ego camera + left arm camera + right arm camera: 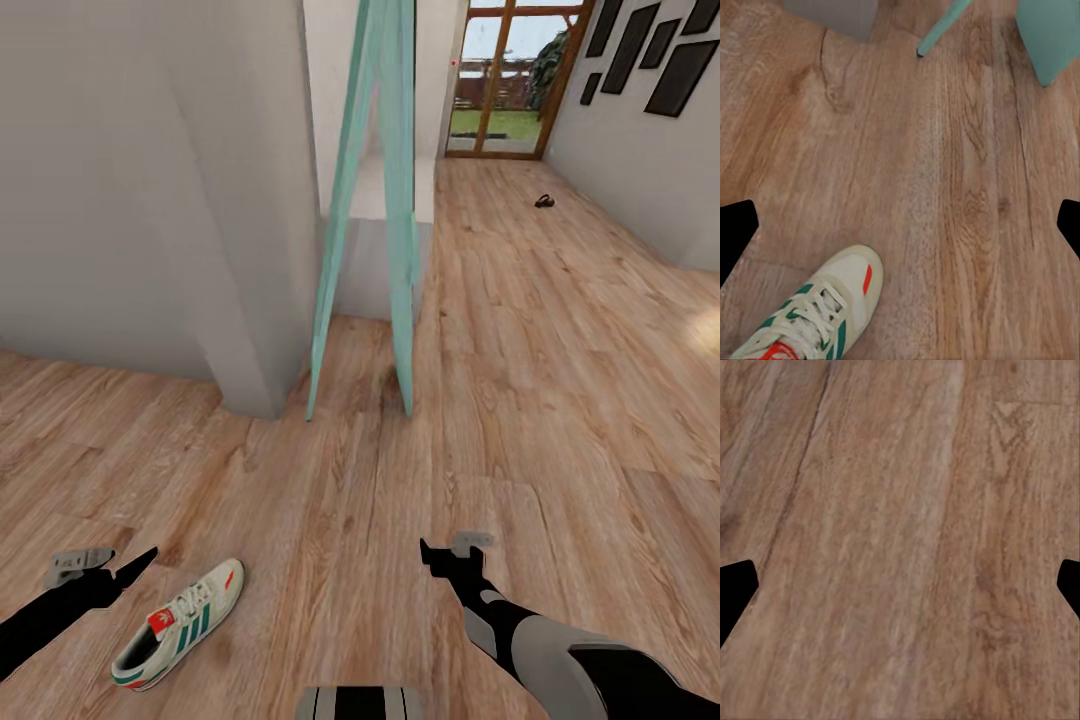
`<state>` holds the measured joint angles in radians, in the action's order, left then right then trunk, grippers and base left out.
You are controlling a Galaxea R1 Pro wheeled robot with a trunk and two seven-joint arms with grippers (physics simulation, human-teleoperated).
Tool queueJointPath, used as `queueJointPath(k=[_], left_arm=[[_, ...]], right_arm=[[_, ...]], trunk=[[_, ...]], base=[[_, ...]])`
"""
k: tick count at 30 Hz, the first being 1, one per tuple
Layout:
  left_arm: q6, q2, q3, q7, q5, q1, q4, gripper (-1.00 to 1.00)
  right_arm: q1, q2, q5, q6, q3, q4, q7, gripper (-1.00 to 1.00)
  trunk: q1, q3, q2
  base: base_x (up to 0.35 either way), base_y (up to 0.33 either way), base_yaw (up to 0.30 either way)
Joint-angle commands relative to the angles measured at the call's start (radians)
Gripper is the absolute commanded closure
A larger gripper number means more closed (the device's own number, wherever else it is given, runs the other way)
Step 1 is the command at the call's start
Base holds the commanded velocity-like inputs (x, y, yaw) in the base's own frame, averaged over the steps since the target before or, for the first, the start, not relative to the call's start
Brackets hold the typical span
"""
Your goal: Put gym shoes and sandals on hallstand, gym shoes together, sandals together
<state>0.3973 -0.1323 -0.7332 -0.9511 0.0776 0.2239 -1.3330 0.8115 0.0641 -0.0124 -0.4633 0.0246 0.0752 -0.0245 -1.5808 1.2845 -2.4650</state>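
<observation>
Lowest in your head view, a grey-and-black striped part of the robot's body (pixel 358 702) is cut off by the bottom edge. Just above it at lower left lies one gym shoe (pixel 180 625) on the plank floor (pixel 330 500), sole down, cream upper with green side stripes, a red tongue label and a red patch near the toe; its heel end sits toward the bottom left. Your left wrist view catches only the front half of the shoe (pixel 817 311), laces and toe, the rest cut off at the frame's bottom.

Your left end effector (pixel 110 572) hangs at the lower left, just beside the shoe and apart from it. In the left wrist view its black fingertips (pixel 736 236) sit at opposite edges, so it is spread wide and empty. Your right end effector (pixel 455 556) hangs at lower centre-right over bare wood; its fingertips (pixel 735 592) likewise stand far apart, holding nothing.

Further up, two slim turquoise legs (pixel 400 220) lean together, feet on the floor beside a pale grey wall corner (pixel 250 300). Far off at upper right, a small dark object (pixel 544 201) lies on the floor, too small to identify. Beyond it stands a wood-framed glass door (pixel 510 80), and dark frames (pixel 650 50) hang on the right wall.
</observation>
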Motion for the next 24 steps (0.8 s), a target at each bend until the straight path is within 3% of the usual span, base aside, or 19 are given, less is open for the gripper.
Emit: queueJointPath(k=[1, 18, 24], left_arm=[[0.0, 0.0, 0.0, 0.0, 0.0, 0.0, 0.0, -1.0], [0.0, 0.0, -0.001, 0.0, -0.001, -0.002, 0.0, -1.0], [0.0, 0.0, 0.0, 0.003, 0.003, -0.002, 0.0, -1.0]], right_arm=[[0.0, 0.0, 0.0, 0.0, 0.0, 0.0, 0.0, -1.0], [0.0, 0.0, 0.0, 0.0, 0.0, 0.0, 0.0, -1.0], [0.0, 0.0, 0.0, 0.0, 0.0, 0.0, 0.0, -1.0]], trunk=[[0.0, 0.0, 0.0], [0.0, 0.0, 0.0], [0.0, 0.0, 0.0]], base=[[0.188, 0.319, 0.0], [0.032, 0.2, -0.01], [0.164, 0.197, -0.013]])
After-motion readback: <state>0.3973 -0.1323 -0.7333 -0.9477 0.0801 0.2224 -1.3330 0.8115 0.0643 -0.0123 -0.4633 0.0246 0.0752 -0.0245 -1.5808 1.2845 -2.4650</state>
